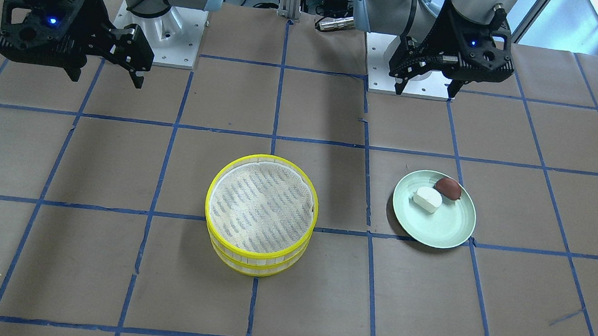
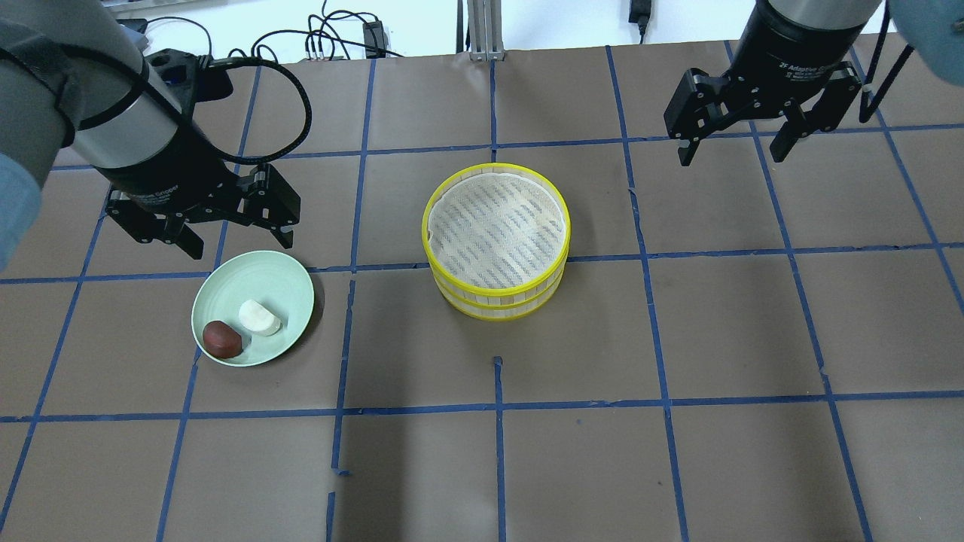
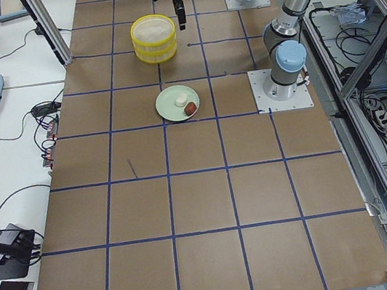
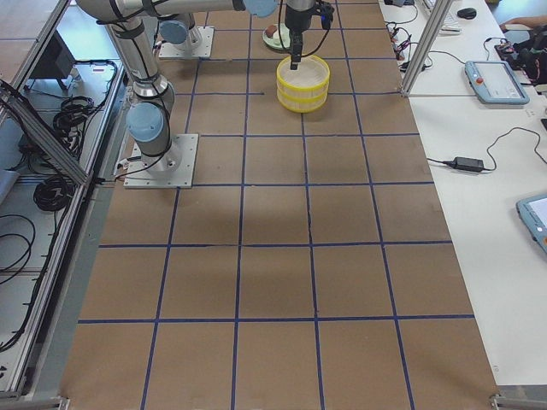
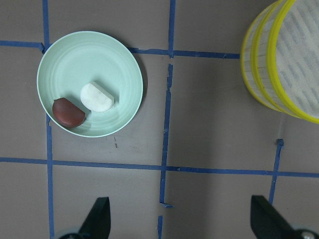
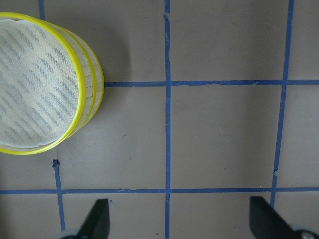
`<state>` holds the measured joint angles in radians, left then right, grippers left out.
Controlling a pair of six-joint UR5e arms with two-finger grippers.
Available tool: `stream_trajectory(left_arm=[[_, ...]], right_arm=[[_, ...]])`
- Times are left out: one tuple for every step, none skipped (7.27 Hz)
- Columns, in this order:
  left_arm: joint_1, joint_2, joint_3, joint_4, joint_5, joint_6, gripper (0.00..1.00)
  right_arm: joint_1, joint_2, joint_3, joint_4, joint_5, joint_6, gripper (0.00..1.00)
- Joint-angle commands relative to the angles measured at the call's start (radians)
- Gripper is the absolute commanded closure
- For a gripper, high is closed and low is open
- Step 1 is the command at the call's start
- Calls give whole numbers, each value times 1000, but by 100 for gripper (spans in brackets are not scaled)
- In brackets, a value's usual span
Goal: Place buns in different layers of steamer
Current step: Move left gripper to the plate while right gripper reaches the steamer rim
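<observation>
The steamer (image 2: 497,241) stands at the table's middle as two stacked layers with yellow rims; the top layer's white mesh floor holds nothing. It also shows in the front view (image 1: 261,214). The white bun (image 2: 260,317) and the reddish-brown bun (image 2: 222,339) lie side by side on the pale green plate (image 2: 263,282). My left gripper (image 2: 237,241) is open and empty, above the table just behind the plate. My right gripper (image 2: 732,154) is open and empty, far off to the steamer's right. The lower layer's floor is hidden.
The brown table carries a grid of blue tape lines (image 2: 497,406). The two arm bases (image 1: 169,35) stand at the robot's edge. Cables (image 2: 324,38) lie beyond the far edge. The left wrist view shows the plate (image 5: 89,55) and the steamer's side (image 5: 259,64).
</observation>
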<state>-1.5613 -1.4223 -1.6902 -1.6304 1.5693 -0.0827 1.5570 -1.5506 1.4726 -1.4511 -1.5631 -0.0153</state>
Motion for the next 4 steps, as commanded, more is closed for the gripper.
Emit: stream_trajectory(left_arm=[[0, 0, -2, 0, 5, -2, 0], [0, 0, -2, -2, 6, 10, 0], [1, 2, -2, -11, 14, 11, 0], [1, 2, -5, -41, 47, 26, 0]], right_arm=[[0, 0, 0, 0, 0, 0, 0], [0, 1, 0, 0, 2, 0, 0], [1, 3, 0, -11, 2, 2, 0], [6, 32, -6, -70, 5, 23, 0]])
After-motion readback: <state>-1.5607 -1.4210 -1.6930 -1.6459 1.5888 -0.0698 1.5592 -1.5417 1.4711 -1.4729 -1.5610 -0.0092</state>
